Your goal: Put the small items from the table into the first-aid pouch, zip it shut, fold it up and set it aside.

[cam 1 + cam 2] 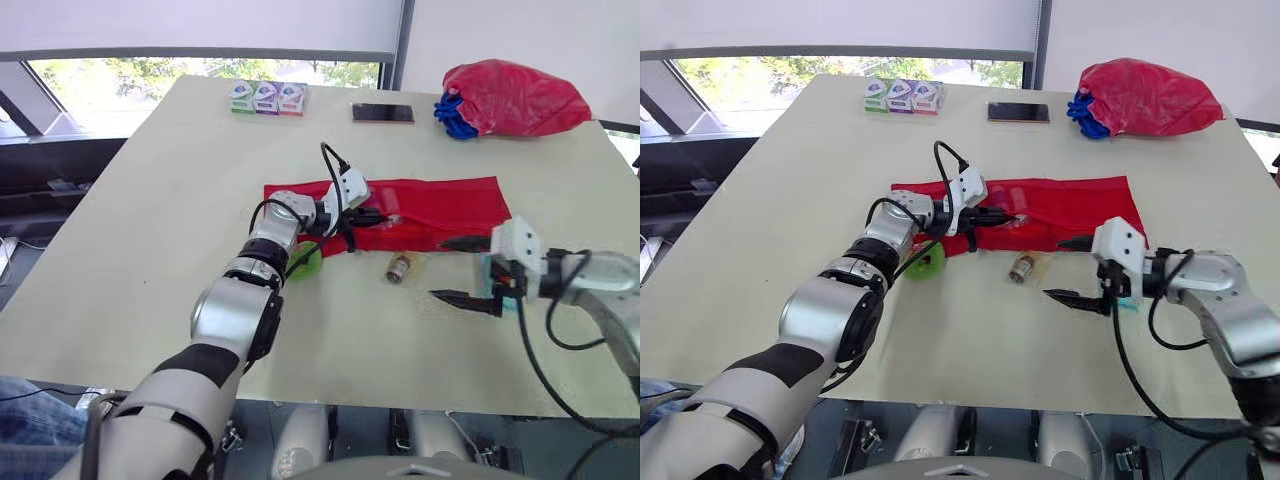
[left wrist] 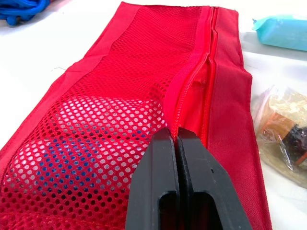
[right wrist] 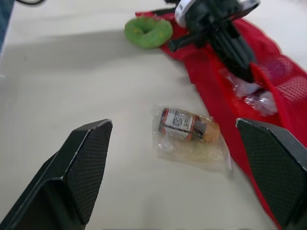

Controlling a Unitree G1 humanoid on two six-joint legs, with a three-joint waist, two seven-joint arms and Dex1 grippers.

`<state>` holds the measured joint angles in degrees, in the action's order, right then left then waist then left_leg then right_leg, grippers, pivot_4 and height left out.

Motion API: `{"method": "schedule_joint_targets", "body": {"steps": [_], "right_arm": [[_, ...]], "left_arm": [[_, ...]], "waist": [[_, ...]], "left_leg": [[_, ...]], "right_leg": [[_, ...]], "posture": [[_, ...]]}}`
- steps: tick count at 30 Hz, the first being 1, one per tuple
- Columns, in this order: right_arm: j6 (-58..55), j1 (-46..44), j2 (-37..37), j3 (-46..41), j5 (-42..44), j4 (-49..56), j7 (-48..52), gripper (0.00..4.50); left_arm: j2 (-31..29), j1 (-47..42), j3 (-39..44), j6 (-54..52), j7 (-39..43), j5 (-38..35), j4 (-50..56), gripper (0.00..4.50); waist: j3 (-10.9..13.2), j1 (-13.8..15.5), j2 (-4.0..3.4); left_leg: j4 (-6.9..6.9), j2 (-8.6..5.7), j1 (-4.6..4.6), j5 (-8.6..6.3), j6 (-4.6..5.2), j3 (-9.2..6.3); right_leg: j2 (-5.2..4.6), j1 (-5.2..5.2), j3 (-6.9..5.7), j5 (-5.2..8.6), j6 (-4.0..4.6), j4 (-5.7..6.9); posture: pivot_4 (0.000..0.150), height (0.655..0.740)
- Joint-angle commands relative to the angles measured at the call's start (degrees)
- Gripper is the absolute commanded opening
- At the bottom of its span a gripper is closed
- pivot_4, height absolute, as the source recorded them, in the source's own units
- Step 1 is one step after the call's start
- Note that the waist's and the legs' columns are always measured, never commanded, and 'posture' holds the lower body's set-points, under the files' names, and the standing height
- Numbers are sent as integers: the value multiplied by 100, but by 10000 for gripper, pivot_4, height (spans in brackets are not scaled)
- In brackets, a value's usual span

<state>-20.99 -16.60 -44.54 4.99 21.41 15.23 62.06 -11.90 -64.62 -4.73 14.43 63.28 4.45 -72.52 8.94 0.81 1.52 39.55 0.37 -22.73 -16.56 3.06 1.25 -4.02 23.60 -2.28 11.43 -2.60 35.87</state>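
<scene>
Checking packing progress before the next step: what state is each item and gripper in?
first-aid pouch: unfolded flat, zip partly open
left gripper: fingers shut on the zip edge
right gripper: fingers open, empty
bagged bottle: lying on table, outside pouch
green ring: on table, outside pouch
teal packet: on table, outside pouch

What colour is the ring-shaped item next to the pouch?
Green; the ring beside the pouch shows best in the right wrist view.

1. Leaving the table (image 1: 150, 220) bare and passable along the left side.
2. Crowding the pouch (image 1: 440, 205) near edge: left gripper (image 1: 380, 214) clamping there, green ring (image 1: 305, 262) just beside.
3. Lying before the right gripper (image 1: 437, 268), fingers spread: bagged bottle (image 1: 399, 267).
</scene>
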Motion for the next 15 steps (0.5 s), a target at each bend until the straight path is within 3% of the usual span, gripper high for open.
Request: {"method": "schedule_joint_targets", "body": {"steps": [1, 8, 15], "right_arm": [[707, -983, 341, 777, -746, -1134, 375, 43961], [1742, -2287, 1023, 1500, -1599, -3264, 811, 43961], [1772, -2481, 1159, 1798, -1923, -3761, 1372, 43961]], "left_arm": [[42, -117, 38, 69, -35, -29, 152, 0], [40, -101, 43, 77, -66, -39, 181, 0], [21, -79, 61, 81, -76, -64, 223, 0]], "waist": [[1, -23, -5], [2, -15, -6], [2, -17, -6]], "left_leg": [[1, -1, 1, 0, 0, 3], [-2, -1, 0, 7, -11, 3], [-3, -2, -2, 15, -26, 3]], "right_leg": [[0, 1, 2, 0, 0, 0], [2, 2, 1, 0, 0, 1], [1, 2, 1, 0, 0, -2]], "posture": [[1500, 7400], [1500, 7400], [1500, 7400]]}}
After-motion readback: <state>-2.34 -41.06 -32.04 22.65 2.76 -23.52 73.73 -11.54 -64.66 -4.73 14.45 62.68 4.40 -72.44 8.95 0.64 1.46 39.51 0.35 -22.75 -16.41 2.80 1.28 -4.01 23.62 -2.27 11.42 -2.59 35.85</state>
